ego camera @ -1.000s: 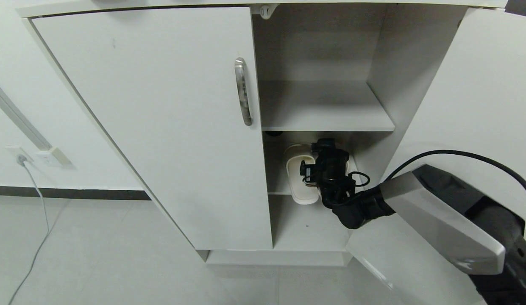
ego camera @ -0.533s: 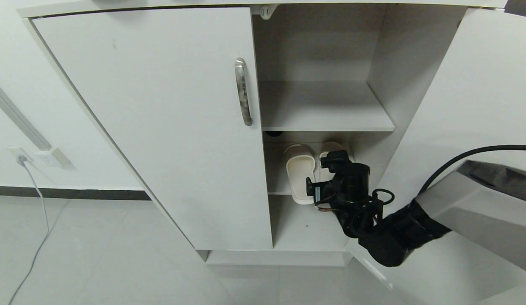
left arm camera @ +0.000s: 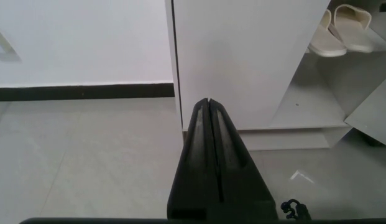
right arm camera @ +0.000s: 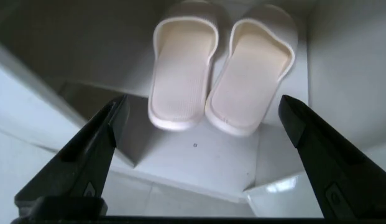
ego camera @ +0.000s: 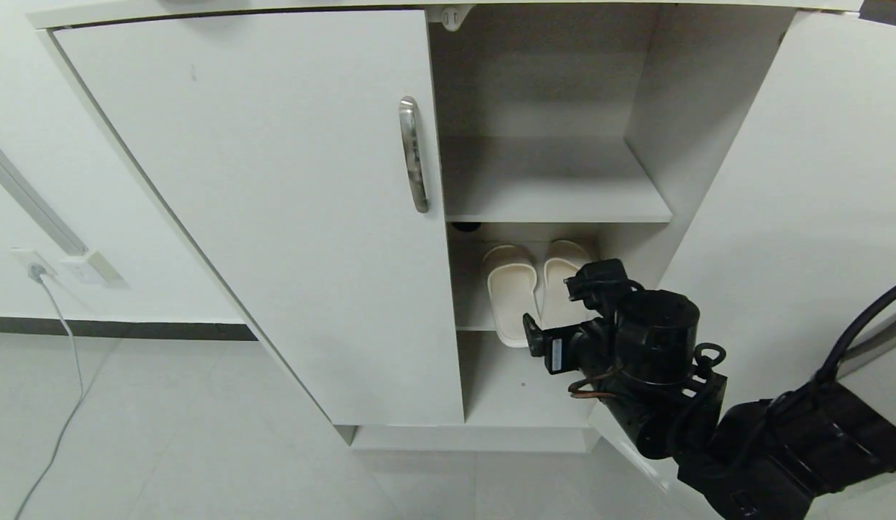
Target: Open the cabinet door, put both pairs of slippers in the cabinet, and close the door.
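Your right hand [ego camera: 562, 309] is wide open w/ nothing in it, just in front of the cabinet [ego camera: 549, 180], whose right door [ego camera: 794, 180] is swung open. One pair of slippers [ego camera: 511, 292] lies side by side on the mid shelf [ego camera: 468, 303], heels over the near edge. Your left hand [left arm camera: 208, 109] is pressed closed, empty, above the floor [left arm camera: 87, 162].
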You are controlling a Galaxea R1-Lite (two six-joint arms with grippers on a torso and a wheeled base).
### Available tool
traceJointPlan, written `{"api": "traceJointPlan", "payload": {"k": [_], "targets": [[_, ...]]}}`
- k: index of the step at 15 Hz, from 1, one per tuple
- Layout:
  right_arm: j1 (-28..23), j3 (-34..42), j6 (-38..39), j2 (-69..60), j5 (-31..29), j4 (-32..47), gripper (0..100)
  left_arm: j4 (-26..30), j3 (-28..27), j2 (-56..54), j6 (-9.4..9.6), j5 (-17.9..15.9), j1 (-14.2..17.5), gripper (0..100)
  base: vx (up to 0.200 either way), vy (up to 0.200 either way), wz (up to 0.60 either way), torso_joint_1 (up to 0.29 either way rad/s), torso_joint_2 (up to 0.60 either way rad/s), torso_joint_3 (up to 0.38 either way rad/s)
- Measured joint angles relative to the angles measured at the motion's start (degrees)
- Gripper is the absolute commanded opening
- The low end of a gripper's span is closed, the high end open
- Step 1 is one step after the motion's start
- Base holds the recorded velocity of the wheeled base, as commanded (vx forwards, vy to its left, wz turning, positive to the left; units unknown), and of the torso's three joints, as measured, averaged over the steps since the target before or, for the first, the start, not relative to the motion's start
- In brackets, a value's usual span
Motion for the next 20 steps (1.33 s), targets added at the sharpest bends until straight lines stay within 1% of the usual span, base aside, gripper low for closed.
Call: {"api": "traceJointPlan", "payload": {"k": [1,14,20], "targets": [[0.3,0.55,-0.07,-0.55,-0.02,0.18,100,-0.01,0.0,0.0,0.0,0.0,0.02,0,-0.2,0.0,0.0,0.002,0.0,0.007],[0.74,1.18,-0.22,-1.79,-0.02,0.18,100,-0.01,0.0,0.0,0.0,-0.06,0.0,0,0.0,0.0,0.0,0.0,0.0,0.0],[0.48,1.23,-0.13,-1.79,0.0,0.05,100,-0.01,0.0,0.0,0.0,-0.09,0.02,0,0.0,0.0,0.0,0.002,0.01,0.168]]}}
